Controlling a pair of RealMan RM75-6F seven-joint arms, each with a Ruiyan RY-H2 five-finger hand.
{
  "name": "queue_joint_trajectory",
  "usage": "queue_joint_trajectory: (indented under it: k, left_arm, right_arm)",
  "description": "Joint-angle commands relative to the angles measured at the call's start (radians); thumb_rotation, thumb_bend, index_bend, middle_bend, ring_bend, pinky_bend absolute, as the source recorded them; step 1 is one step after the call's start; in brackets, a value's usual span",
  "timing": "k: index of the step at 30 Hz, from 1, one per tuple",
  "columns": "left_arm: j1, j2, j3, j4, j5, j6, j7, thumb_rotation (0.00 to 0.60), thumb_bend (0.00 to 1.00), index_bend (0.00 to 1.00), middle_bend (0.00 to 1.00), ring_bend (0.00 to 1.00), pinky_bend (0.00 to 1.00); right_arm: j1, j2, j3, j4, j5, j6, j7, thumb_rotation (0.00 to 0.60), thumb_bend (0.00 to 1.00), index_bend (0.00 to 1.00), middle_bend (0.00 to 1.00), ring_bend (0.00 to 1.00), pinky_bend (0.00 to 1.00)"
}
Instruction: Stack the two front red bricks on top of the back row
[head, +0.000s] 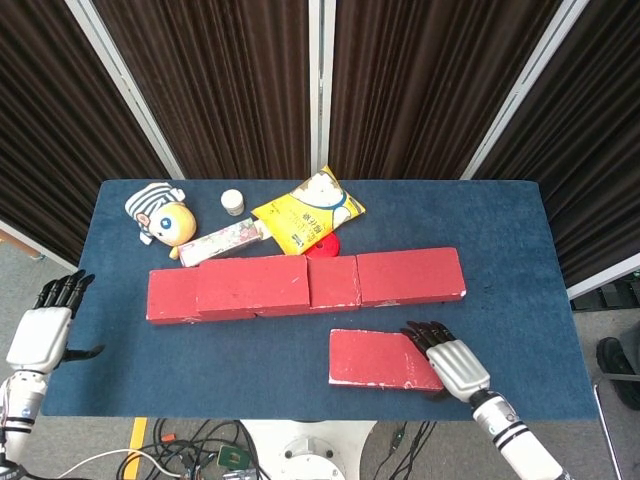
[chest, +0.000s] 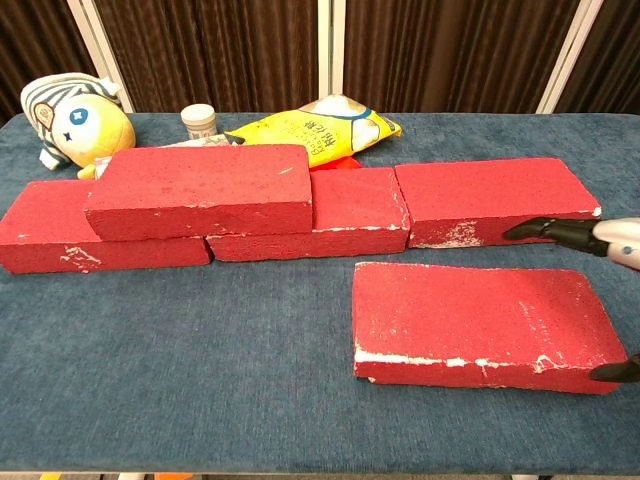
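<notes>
The right hand (head: 455, 363) was over the right end of the loose front brick (head: 380, 358), with its dark fingers (head: 420, 335) spread and reaching across the top. It held nothing. I could not tell if it was touching the brick. In the chest view only a fingertip showed, above the brick's far right corner and another low by its near right corner.

This brick lay flat on the near side of the table, just to the left of the hand. Its long side ran left to right, the same way as the back row (head: 400, 277). The back row was just beyond it, with a small gap between. The right hand was much nearer to this brick than the other one.

The left hand (head: 38, 332) hung off the left edge of the table, fingers apart, holding nothing.

One brick already sat on top of the row at the left, the stacked brick (chest: 200, 189).

The bricks looked like rough red blocks with chipped white edges. The blue tablecloth (head: 250, 360) looked soft and fuzzy. Behind the row were a stuffed toy (head: 160, 215), a small white jar (head: 232, 201) and a shiny yellow snack bag (head: 305, 210).
</notes>
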Motion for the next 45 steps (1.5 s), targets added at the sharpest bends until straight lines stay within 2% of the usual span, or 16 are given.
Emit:
queue_joint_trajectory:
  k: [1,17,29,34,39,45]
  left_arm:
    - [0.012,0.004,-0.004,0.012,0.013,-0.008,-0.018,0.6,0.0,0.0,0.0,0.0,0.01]
    - [0.051,0.018,-0.03,0.042,0.062,-0.024,-0.057,0.6,0.0,0.0,0.0,0.0,0.01]
    - [0.067,0.013,-0.044,0.052,0.079,-0.041,-0.071,0.6,0.0,0.0,0.0,0.0,0.01]
    - [0.065,0.017,-0.053,0.052,0.076,-0.062,-0.079,0.6,0.0,0.0,0.0,0.0,0.01]
    - [0.066,0.018,-0.062,0.057,0.071,-0.075,-0.084,0.6,0.0,0.0,0.0,0.0,0.01]
    - [0.069,0.013,-0.066,0.065,0.072,-0.088,-0.088,0.6,0.0,0.0,0.0,0.0,0.01]
  right_arm:
    - [0.024,-0.031,0.008,-0.006,0.048,-0.027,-0.033,0.6,0.0,0.0,0.0,0.0,0.0]
    - [0.11,-0.134,0.035,0.04,0.242,-0.071,-0.124,0.6,0.0,0.0,0.0,0.0,0.0]
    - [0.146,-0.14,0.027,0.054,0.266,-0.089,-0.086,0.6,0.0,0.0,0.0,0.0,0.0]
    - [0.155,-0.146,0.027,0.068,0.252,-0.093,-0.048,0.6,0.0,0.0,0.08,0.0,0.03]
    - [0.168,-0.145,0.02,0.072,0.269,-0.097,-0.054,0.6,0.0,0.0,0.1,0.01,0.05]
    - [0.173,-0.146,0.012,0.071,0.276,-0.082,-0.062,0.6,0.0,0.0,0.17,0.09,0.1]
